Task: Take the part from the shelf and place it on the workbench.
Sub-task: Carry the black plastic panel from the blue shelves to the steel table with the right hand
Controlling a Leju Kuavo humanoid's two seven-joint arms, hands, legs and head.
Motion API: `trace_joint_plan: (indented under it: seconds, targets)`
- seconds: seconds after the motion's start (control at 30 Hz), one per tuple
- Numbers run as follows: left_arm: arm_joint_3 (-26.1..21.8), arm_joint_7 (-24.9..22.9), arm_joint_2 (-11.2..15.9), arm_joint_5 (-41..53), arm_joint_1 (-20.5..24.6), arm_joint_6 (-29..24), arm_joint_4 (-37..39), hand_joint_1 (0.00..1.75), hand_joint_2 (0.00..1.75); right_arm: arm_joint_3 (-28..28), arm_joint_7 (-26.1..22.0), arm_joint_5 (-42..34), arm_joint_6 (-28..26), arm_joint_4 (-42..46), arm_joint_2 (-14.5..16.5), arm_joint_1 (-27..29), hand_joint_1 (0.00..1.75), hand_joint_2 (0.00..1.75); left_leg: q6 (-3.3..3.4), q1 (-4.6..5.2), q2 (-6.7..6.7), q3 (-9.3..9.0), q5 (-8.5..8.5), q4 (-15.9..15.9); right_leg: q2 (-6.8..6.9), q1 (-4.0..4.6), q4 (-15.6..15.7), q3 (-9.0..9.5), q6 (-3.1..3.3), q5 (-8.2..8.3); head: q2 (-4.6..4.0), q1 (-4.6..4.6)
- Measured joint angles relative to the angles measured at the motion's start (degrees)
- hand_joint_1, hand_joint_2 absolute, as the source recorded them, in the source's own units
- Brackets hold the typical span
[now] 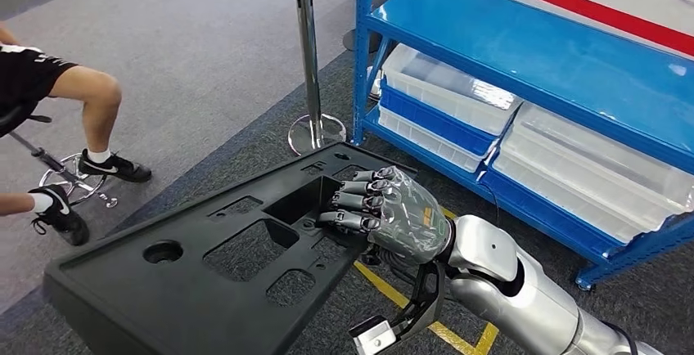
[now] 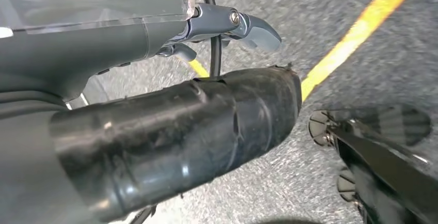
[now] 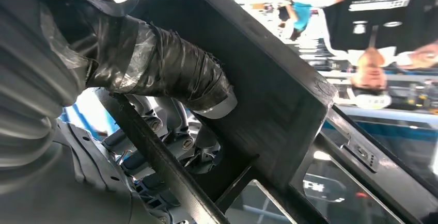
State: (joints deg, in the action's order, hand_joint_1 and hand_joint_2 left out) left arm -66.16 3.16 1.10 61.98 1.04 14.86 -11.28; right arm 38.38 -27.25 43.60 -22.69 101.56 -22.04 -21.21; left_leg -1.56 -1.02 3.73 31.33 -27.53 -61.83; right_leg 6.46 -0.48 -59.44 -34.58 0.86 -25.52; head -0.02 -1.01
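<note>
Head view: the right hand (image 1: 393, 212) grips the part (image 1: 221, 265), fingers hooked through a cut-out, carrying it clear of the shelf (image 1: 524, 44). Rigid, broad, probably unwieldy; grasp at cut-out edges. Left hand (image 2: 155, 136) state: empty.

The right hand (image 1: 393, 212) has dark segmented fingers (image 1: 353, 201) and a grey back under clear wrap, with a small orange mark near the wrist. Behind it runs a glossy silver arm (image 1: 507, 277) with black joint gaps; a black bracket beneath the wrist carries a small silver camera (image 1: 374, 334). The thumb (image 3: 170, 69) is wound in black tape.
</note>
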Motion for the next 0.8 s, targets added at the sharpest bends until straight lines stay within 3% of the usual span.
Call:
trace_joint_plan:
  seconds: [0.07,0.1,0.13,0.2,0.27,0.3,0.33,0.37,0.4,0.43,0.5,0.57,0.63,0.7,0.77,0.8]
  targets:
    - [0.0,0.1,0.1,0.0,0.1,0.0,0.0,0.00,0.00,0.0,0.0,-0.1,0.0,0.1,0.0,-0.2,1.75,1.75,0.90,0.77,0.83,-1.65,-0.68,3.7,1.48,-0.07,0.1,-0.03,-0.75,0.54,0.01,-0.02]
    - [0.0,0.2,0.1,0.0,0.1,0.0,0.0,0.00,0.00,0.0,0.0,-0.1,0.1,0.1,0.0,-0.3,1.75,1.75,1.60,0.97,0.13,-1.27,-0.31,4.1,2.19,-0.17,0.2,0.01,-1.17,0.85,0.01,-0.03]
    - [0.0,0.3,0.1,0.0,0.0,0.0,0.0,0.00,0.00,0.0,0.0,-0.1,0.1,0.1,0.0,-0.3,1.75,1.75,2.20,1.00,-0.52,-1.01,0.27,4.5,1.85,-0.38,0.1,-0.07,-1.56,0.73,0.00,-0.03]
    - [-0.1,0.6,0.1,0.0,-0.1,0.1,0.0,0.00,0.00,0.0,0.1,-0.1,0.1,0.1,0.0,-0.4,1.75,1.75,3.44,0.89,-1.79,-0.40,1.49,5.2,-1.38,-0.65,-2.2,-1.02,-1.99,-1.94,0.00,-0.05]
    - [-0.1,1.4,0.1,-0.2,0.0,0.5,0.0,0.00,0.00,0.0,0.1,-0.1,0.2,0.1,-0.2,-0.3,1.75,1.75,4.18,0.95,-3.13,0.74,2.48,5.4,-5.14,-0.71,-8.7,-3.26,-1.94,-6.93,0.00,-0.07]
    - [-0.2,1.9,0.1,-0.2,0.0,0.9,0.0,0.00,0.00,0.0,0.2,-0.1,0.2,0.0,-0.3,-0.2,1.75,1.75,4.36,1.07,-3.91,1.40,2.93,5.3,-5.87,-0.67,-12.2,-4.28,-1.87,-8.71,-0.01,-0.07]
    - [-0.2,2.4,0.1,-0.3,0.1,1.1,0.0,0.00,0.00,0.0,0.2,-0.1,0.2,0.0,-0.4,-0.1,1.75,1.75,4.39,1.19,-4.74,2.02,3.32,5.2,-6.13,-0.65,-14.4,-4.69,-1.81,-9.36,-0.01,-0.06]
    - [-0.3,2.8,0.1,-0.3,0.1,1.3,0.0,0.00,0.00,0.0,0.2,0.0,0.1,0.0,-0.5,0.0,1.75,1.75,4.36,1.27,-5.61,2.60,3.68,5.0,-6.22,-0.65,-14.5,-4.13,-1.73,-8.86,-0.01,-0.06]
    - [-0.3,3.0,0.1,-0.3,0.0,1.5,0.0,0.00,0.00,0.0,0.2,0.0,0.1,0.0,-0.5,0.0,1.75,1.75,4.25,1.30,-6.47,3.12,3.99,4.8,-6.38,-0.66,-12.5,-2.52,-1.64,-7.52,-0.01,-0.06]
    - [-0.4,3.2,0.1,-0.3,0.0,1.5,0.0,0.00,0.00,0.0,0.2,0.1,0.1,0.0,-0.5,0.0,1.75,1.75,4.08,1.28,-7.31,3.61,4.23,4.4,-7.05,-0.72,-9.0,-0.16,-1.51,-5.96,-0.01,-0.06]
    - [-0.4,3.3,0.1,-0.4,0.0,1.6,0.0,0.00,0.00,0.0,0.2,0.2,0.1,0.0,-0.5,-0.1,1.75,1.75,3.57,1.25,-8.74,4.67,4.61,3.6,-9.76,-0.90,-2.4,3.89,-1.24,-4.58,0.00,-0.05]
    - [-0.5,3.3,0.1,-0.5,-0.1,1.6,0.0,0.00,0.00,0.0,0.2,0.4,0.1,-0.1,-0.5,-0.1,1.75,1.75,2.84,1.24,-10.05,5.54,5.12,3.1,-11.08,-0.85,-0.3,4.84,-1.11,-4.87,0.01,-0.04]
    - [-0.7,3.2,0.1,-0.8,-0.2,1.6,0.0,0.00,0.00,0.0,0.2,0.6,0.1,-0.1,-0.5,-0.1,1.75,1.75,2.18,1.18,-11.19,6.09,5.60,2.9,-9.66,-0.86,0.0,4.58,-0.79,-4.57,0.00,-0.05]
    - [-1.0,3.1,0.0,-1.1,-0.4,1.6,0.0,0.00,0.00,0.0,0.4,1.0,0.1,-0.1,-0.5,-0.2,1.75,1.75,1.62,1.25,-9.34,7.26,4.16,0.7,-8.10,-0.98,0.2,4.48,-0.14,-4.15,-0.01,0.17]
    - [-1.2,2.9,-0.1,-1.3,-0.4,1.5,0.0,0.00,0.00,0.0,0.6,1.3,0.2,-0.1,-0.5,-0.2,1.75,1.75,1.01,1.16,-5.86,10.05,0.33,-5.8,-6.49,-0.71,0.3,4.27,0.32,-3.87,-0.01,0.40]
    - [-1.3,2.8,-0.1,-1.3,-0.4,1.5,0.0,0.00,0.00,0.0,0.6,1.4,0.2,-0.1,-0.5,-0.1,1.75,1.75,0.75,1.01,-4.88,11.66,-1.44,-9.6,-5.61,-0.53,0.3,4.13,0.41,-3.81,-0.01,0.41]
